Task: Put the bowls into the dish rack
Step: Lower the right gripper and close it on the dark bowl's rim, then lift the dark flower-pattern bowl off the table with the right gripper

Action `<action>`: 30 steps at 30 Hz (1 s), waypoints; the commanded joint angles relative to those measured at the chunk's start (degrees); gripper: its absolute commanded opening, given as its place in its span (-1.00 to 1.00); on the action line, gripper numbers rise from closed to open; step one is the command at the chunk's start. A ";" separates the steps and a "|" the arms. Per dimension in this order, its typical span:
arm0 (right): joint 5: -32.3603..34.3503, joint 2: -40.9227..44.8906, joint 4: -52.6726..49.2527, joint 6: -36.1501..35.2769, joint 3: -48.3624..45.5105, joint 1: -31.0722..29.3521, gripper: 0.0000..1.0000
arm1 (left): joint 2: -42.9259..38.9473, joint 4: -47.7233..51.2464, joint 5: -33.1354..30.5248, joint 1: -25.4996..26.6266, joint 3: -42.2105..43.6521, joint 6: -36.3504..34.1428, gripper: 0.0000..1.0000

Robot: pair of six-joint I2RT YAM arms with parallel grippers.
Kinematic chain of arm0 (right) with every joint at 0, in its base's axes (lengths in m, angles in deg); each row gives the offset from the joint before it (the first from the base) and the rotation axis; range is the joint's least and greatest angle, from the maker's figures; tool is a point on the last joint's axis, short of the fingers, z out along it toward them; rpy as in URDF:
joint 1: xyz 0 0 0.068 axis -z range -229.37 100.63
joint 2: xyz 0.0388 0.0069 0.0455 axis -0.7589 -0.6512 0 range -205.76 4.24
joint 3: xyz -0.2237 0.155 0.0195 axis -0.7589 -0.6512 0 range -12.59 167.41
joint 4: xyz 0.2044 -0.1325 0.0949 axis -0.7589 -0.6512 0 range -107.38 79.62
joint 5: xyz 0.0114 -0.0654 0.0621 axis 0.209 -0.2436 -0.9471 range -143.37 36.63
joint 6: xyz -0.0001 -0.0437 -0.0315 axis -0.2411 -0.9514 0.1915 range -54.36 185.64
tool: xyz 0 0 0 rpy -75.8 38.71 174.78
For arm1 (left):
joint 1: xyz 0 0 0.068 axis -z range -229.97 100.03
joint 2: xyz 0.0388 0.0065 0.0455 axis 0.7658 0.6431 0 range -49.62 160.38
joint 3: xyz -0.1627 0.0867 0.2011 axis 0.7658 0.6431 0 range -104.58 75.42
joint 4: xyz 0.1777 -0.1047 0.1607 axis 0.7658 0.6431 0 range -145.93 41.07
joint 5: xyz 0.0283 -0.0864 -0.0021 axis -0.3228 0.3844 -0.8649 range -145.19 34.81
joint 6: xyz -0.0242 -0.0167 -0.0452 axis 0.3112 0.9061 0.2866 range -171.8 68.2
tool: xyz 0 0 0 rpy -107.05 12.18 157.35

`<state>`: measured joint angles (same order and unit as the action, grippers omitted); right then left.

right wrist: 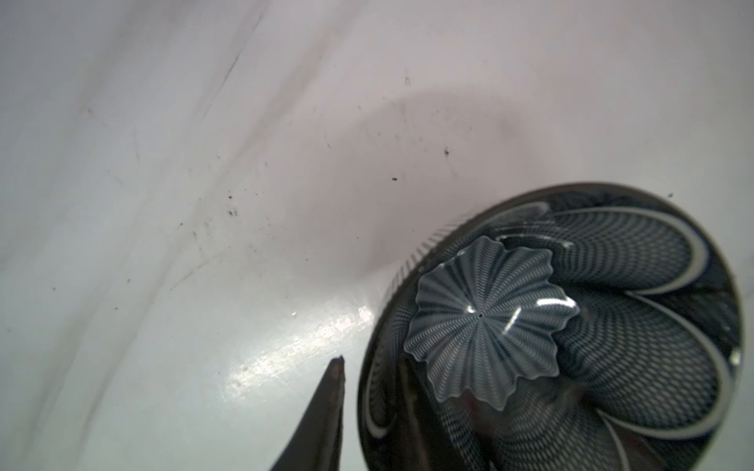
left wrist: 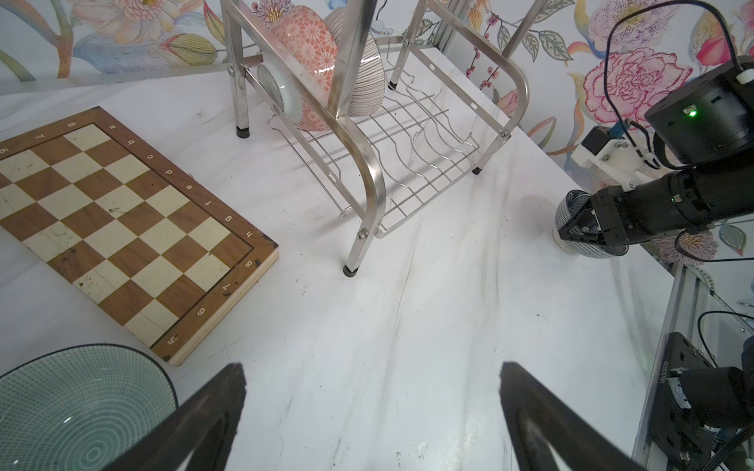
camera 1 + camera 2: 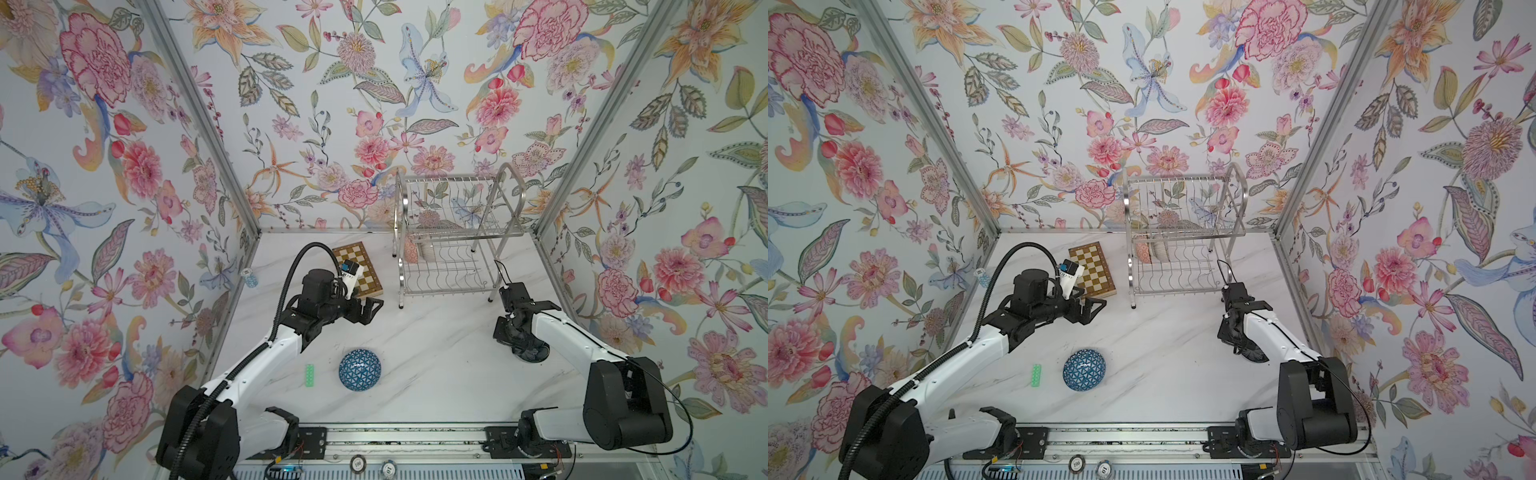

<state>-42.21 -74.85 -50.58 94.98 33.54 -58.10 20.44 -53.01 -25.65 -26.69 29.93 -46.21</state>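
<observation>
Bowls: floral bowl [image 1: 571, 326] upright on table [image 3: 436, 353], right side, near dish rack [image 2: 369, 175] but apart from it. Around its rim sits right gripper [image 2: 573, 222]: one finger outside, other seemingly inside; cannot tell whether pinch is firm.

Step in hand, by my read: grasping this bowl.

Next you need:
- secure rim pinch
- lift clear
- tilt on edge into free lower-shelf slot beside red-lattice bowl [image 2: 310, 49] and striped bowl [image 2: 365, 81]

Your left gripper [image 2: 372, 367] spread wide, empty, near green bowl [image 2: 81, 407] and chessboard [image 2: 122, 212]. Blue bowl [image 3: 360, 370] on table, front.
</observation>
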 commanded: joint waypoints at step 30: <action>5.05 -4.23 -3.37 0.86 7.19 -11.01 -1.00 | -1.20 0.51 -0.95 0.75 0.23 -1.45 0.98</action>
<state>-38.46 -78.43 -53.01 94.85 38.63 -68.33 20.44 -53.04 -25.82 -26.42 29.93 -46.41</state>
